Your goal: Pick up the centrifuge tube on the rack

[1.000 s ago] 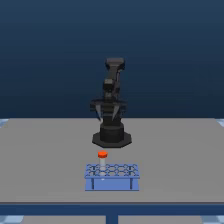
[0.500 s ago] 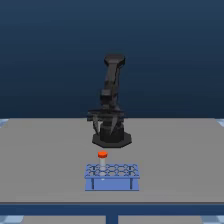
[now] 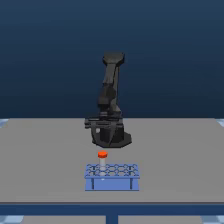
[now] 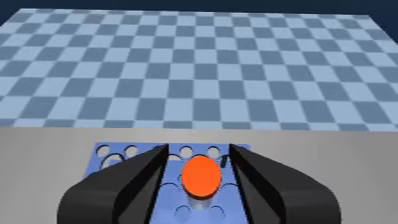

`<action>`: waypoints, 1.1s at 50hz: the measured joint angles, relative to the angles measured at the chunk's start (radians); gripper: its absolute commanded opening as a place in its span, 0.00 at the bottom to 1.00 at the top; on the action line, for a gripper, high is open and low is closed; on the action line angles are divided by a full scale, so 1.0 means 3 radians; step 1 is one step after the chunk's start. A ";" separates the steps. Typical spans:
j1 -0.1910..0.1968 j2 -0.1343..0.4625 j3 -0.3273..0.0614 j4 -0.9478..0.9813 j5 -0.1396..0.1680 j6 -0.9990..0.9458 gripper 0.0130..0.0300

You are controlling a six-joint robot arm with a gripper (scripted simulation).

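In the wrist view the gripper (image 4: 201, 172) hangs spread wide — its two dark fingers (image 4: 133, 185) stand either side of the orange-red cap without touching it. One centrifuge tube (image 4: 201, 176) stands upright in a hole of the one blue rack (image 4: 114, 159). In the exterior view, low in the frame's centre, the tube (image 3: 102, 155) sits toward the rack's (image 3: 112, 182) left rear, on the grey counter (image 3: 45, 160) — the single arm (image 3: 111, 100) rises behind it.

A simulated lab bench: flat grey table (image 3: 40, 150), checkered floor (image 4: 195, 65), blank blue backdrop.
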 measured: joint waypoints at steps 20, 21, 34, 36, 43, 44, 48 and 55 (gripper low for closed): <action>-0.0013 0.0173 -0.0109 -0.0416 0.0024 0.0424 1.00; -0.0013 0.0179 -0.0112 -0.0425 0.0024 0.0435 1.00; -0.0016 0.0222 -0.0130 -0.0454 0.0027 0.0477 1.00; -0.0016 0.0225 -0.0130 -0.0443 0.0026 0.0468 1.00; -0.0016 0.0229 -0.0122 -0.0370 0.0022 0.0405 1.00; -0.0016 0.0228 -0.0120 -0.0354 0.0021 0.0391 1.00; -0.0016 0.0225 -0.0111 -0.0286 0.0017 0.0329 1.00; -0.0015 0.0218 -0.0091 -0.0131 0.0008 0.0186 1.00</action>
